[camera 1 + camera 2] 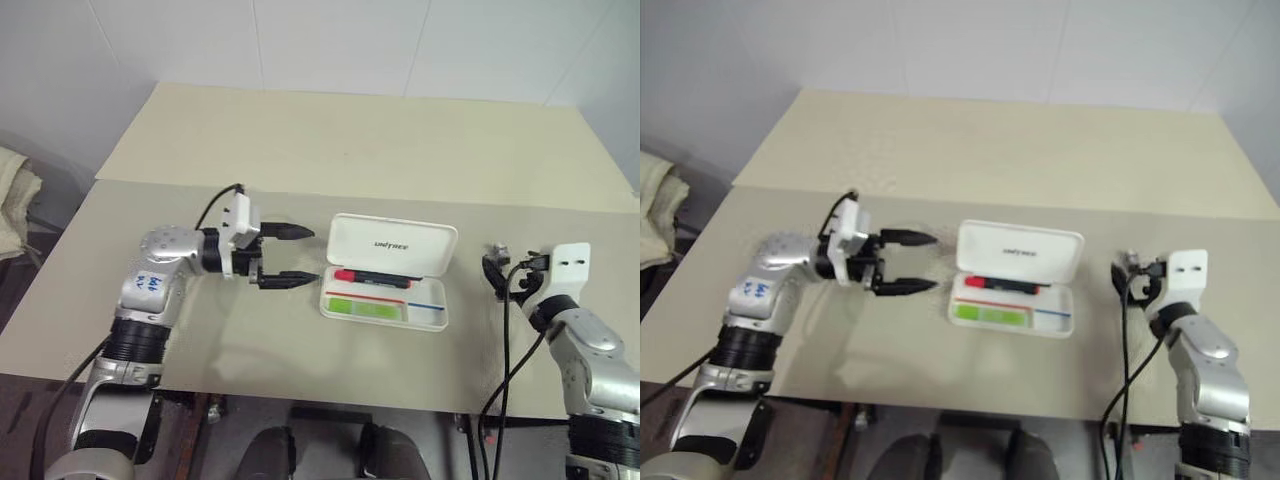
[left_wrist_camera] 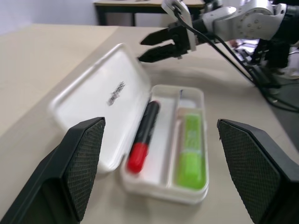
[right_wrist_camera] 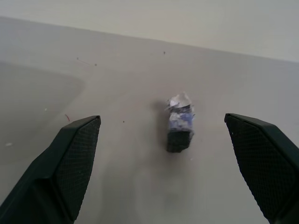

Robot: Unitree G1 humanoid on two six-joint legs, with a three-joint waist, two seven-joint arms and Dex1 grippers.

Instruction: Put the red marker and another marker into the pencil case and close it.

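Beige table (image 1: 300, 150) at centre frame: left gripper (image 1: 290, 256) and right gripper (image 2: 156, 45) hang with jaws apart, empty, flanking the pencil case (image 1: 390, 245), where red marker (image 1: 372, 277) and green highlighter (image 1: 365, 309) lie. Closing calls for pushing the raised lid down evenly.

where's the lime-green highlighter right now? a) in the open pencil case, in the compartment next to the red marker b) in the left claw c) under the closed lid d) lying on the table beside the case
a: the lime-green highlighter lies in the open pencil case, one compartment over from the red marker.
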